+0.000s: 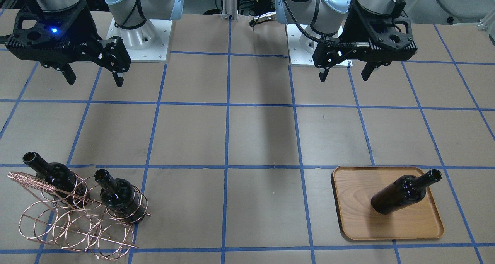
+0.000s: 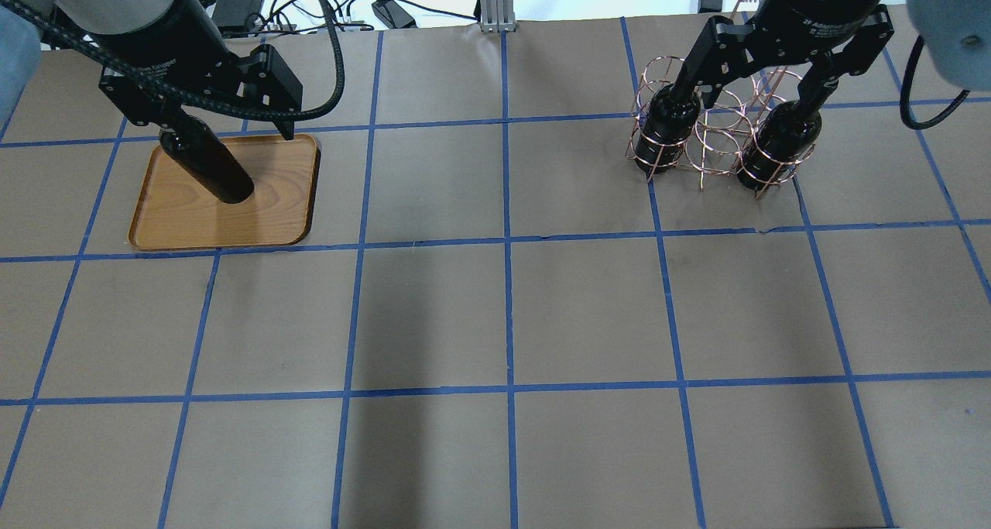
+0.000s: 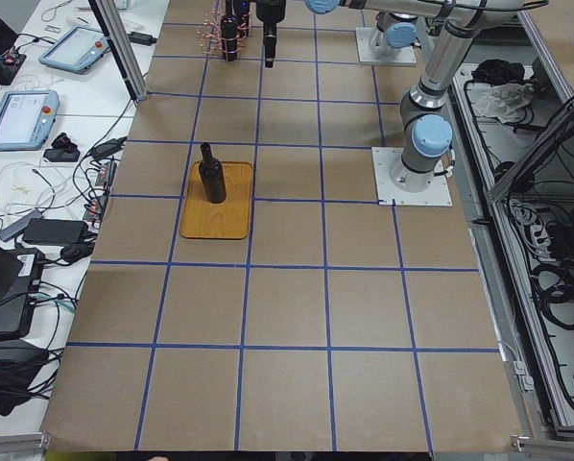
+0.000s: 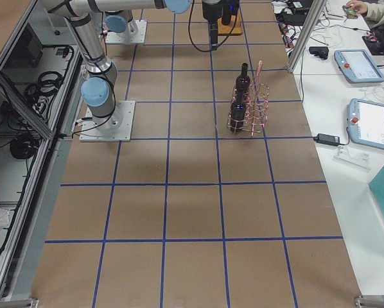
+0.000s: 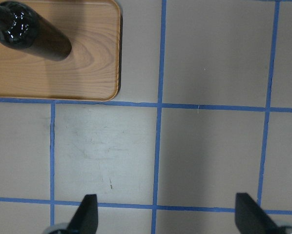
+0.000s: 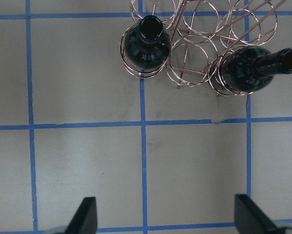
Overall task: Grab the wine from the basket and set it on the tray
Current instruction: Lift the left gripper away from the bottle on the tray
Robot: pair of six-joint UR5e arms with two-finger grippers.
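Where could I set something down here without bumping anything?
The wide stretch of table between the wooden tray and the wire basket is bare. The tray has room around its upright wine bottle. The basket is partly full: two bottles fill some of its loops.

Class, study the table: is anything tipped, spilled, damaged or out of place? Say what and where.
Nothing stands out. One wine bottle stands upright on the tray; two more bottles stand upright in the basket. The left end effector and right end effector hang open, empty, above the table.
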